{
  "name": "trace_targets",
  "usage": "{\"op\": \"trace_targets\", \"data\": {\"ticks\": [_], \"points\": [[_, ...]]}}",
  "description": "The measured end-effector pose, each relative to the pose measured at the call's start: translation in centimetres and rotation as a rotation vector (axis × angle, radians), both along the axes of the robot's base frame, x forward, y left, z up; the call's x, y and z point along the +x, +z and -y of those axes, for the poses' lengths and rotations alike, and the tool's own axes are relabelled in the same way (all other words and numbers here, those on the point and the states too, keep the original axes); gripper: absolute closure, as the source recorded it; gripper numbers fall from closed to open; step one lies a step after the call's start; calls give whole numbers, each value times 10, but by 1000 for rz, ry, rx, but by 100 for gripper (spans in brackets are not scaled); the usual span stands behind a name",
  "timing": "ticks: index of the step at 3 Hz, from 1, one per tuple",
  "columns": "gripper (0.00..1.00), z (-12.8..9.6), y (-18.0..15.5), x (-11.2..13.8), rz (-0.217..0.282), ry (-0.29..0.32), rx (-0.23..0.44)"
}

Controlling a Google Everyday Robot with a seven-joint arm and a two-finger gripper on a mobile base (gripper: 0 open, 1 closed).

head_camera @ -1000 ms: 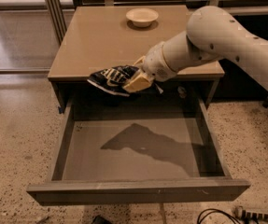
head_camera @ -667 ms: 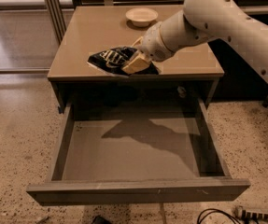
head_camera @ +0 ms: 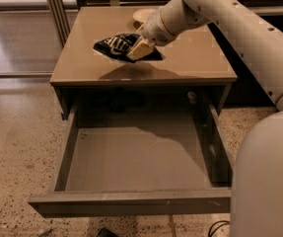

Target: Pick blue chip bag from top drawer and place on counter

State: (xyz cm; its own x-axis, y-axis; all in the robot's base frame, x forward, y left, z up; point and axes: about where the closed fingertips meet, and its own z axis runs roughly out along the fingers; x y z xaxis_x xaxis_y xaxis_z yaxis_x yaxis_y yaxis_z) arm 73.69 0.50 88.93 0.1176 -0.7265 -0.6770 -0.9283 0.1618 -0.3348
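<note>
Above counter (head_camera: 195, 63): chip bag (head_camera: 112, 44) in claw (head_camera: 135, 52)

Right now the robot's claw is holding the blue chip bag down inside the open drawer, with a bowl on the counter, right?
Not quite. The camera view shows the gripper, shut on the blue chip bag, holding it above the counter, not inside the top drawer, which is open. The bowl is on the counter.
</note>
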Motion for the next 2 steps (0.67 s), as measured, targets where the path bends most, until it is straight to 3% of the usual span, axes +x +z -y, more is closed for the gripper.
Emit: {"op": "trace_targets", "data": {"ticks": [1, 2], "points": [[100, 4, -25, 33, -50, -11, 11], [100, 8, -51, 41, -104, -14, 9]]}}
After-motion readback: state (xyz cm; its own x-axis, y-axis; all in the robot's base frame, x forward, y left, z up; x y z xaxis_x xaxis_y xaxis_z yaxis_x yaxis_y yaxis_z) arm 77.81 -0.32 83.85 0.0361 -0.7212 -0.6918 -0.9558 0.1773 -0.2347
